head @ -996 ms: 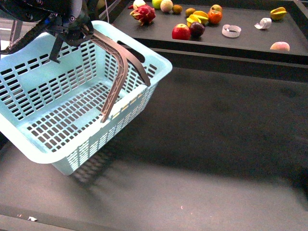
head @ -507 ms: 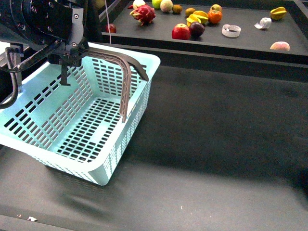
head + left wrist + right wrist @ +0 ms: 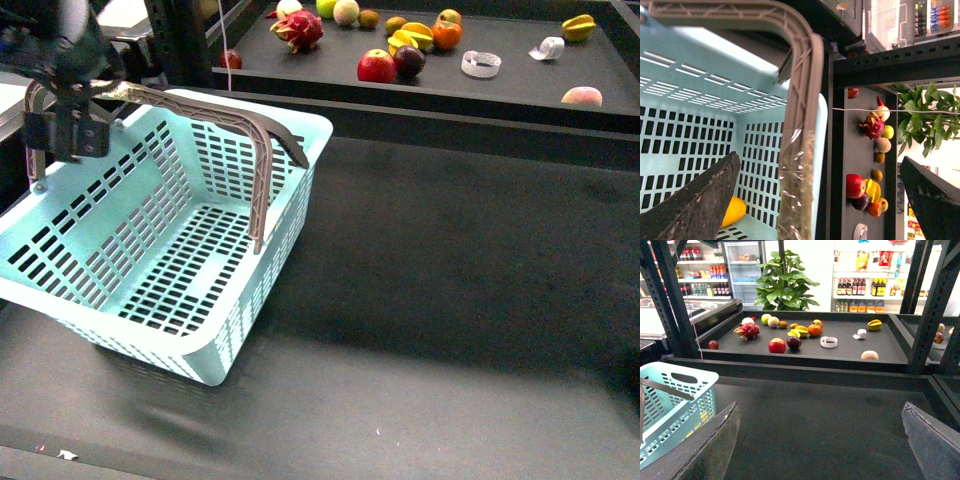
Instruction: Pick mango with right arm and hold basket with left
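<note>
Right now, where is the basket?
In the front view the turquoise basket sits at the left of the table, near the fruit shelf, one handle raised beside the left gripper.

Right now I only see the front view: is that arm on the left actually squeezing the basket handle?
Observer: No. The left wrist view shows the left end effector open, its fingers wide apart, with the handle of the basket between them, unclamped.
Operator: Anything odd about that handle?
Observer: Clear tape is wrapped around part of it.
Operator: And the other arm? I can't see it.
Observer: The right wrist view shows the right end effector open and empty, facing the fruit shelf.
</note>
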You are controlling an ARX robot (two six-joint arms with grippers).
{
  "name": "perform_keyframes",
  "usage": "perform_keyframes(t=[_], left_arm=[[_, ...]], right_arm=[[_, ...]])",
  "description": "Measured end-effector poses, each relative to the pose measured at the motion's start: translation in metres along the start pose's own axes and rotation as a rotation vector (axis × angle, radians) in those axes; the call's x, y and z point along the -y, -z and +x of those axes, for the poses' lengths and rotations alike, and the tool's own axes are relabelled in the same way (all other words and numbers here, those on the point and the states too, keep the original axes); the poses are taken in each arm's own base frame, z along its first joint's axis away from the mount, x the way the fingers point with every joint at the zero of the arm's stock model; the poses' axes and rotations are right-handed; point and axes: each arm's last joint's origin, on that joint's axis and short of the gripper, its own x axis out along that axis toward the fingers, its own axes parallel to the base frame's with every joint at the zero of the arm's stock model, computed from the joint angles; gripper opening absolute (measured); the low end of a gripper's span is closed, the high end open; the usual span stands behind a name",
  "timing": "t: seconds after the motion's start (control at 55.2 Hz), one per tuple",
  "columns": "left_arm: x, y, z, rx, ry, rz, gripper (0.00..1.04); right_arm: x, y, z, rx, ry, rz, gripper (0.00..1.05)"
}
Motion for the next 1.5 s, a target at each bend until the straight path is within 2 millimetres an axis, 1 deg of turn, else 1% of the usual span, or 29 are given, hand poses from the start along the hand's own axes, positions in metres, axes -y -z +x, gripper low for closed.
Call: perform_keyframes(t=[0.054,0.181,0.254,0.272,0.398,0.489,0.58,0.688,0.833,0.851,0.869,0.888,0.906,0.924,0.942,0.978,1.032,1.069,1.141,1.286,1.467,1.503], left_arm=[[0.000,-0.013,-0.010,0.013,0.008,0.000,0.97],[-0.007,-0.048,-0.044,0.065,0.032,0.033,0.97],[-0.016,-0.071,-0.065,0.092,0.034,0.052,0.97],[-0.017,-0.074,-0.067,0.096,0.034,0.055,0.97],[-0.035,-0.111,-0.096,0.164,0.032,0.092,0.97],[-0.047,-0.132,-0.114,0.216,0.028,0.116,0.97],[-0.062,-0.145,-0.131,0.276,0.004,0.141,0.97],[-0.073,-0.150,-0.146,0.287,-0.006,0.176,0.97],[-0.075,-0.151,-0.150,0.270,0.009,0.198,0.96],[-0.077,-0.151,-0.147,0.225,0.040,0.248,0.93],[-0.080,-0.152,-0.146,0.157,0.112,0.267,0.90],[-0.083,-0.152,-0.146,0.101,0.183,0.342,0.86],[-0.085,-0.152,-0.146,0.075,0.221,0.355,0.84],[-0.088,-0.152,-0.147,0.036,0.293,0.449,0.81],[-0.092,-0.151,-0.149,0.020,0.353,0.505,0.77],[-0.096,-0.149,-0.155,-0.024,0.497,0.691,0.70],[-0.096,-0.148,-0.165,-0.014,0.645,0.908,0.59],[-0.097,-0.145,-0.171,0.031,0.670,1.014,0.52],[-0.107,-0.142,-0.180,0.077,0.687,1.163,0.32],[-0.119,-0.143,-0.189,0.093,0.686,1.225,0.03],[-0.130,-0.145,-0.198,0.099,0.687,1.240,0.02],[-0.134,-0.145,-0.199,0.108,0.695,1.238,0.02]], right_arm=[[0.000,0.000,0.000,0.000,0.000,0.000,0.96],[0.000,0.000,0.000,0.000,0.000,0.000,0.96],[0.000,0.000,0.000,0.000,0.000,0.000,0.96],[0.000,0.000,0.000,0.000,0.000,0.000,0.96],[0.000,0.000,0.000,0.000,0.000,0.000,0.96],[0.000,0.000,0.000,0.000,0.000,0.000,0.96],[0.000,0.000,0.000,0.000,0.000,0.000,0.96],[0.000,0.000,0.000,0.000,0.000,0.000,0.96],[0.000,0.000,0.000,0.000,0.000,0.000,0.96],[0.000,0.000,0.000,0.000,0.000,0.000,0.96],[0.000,0.000,0.000,0.000,0.000,0.000,0.96],[0.000,0.000,0.000,0.000,0.000,0.000,0.96],[0.000,0.000,0.000,0.000,0.000,0.000,0.96],[0.000,0.000,0.000,0.000,0.000,0.000,0.96],[0.000,0.000,0.000,0.000,0.000,0.000,0.96],[0.000,0.000,0.000,0.000,0.001,0.000,0.96],[0.000,0.000,0.000,0.000,-0.001,0.000,0.96],[0.000,0.000,0.000,0.000,-0.001,0.000,0.96],[0.000,0.000,0.000,0.000,0.000,0.000,0.96],[0.000,0.000,0.000,0.000,0.000,0.000,0.96],[0.000,0.000,0.000,0.000,0.000,0.000,0.96],[0.000,0.000,0.000,0.000,0.000,0.000,0.96]])
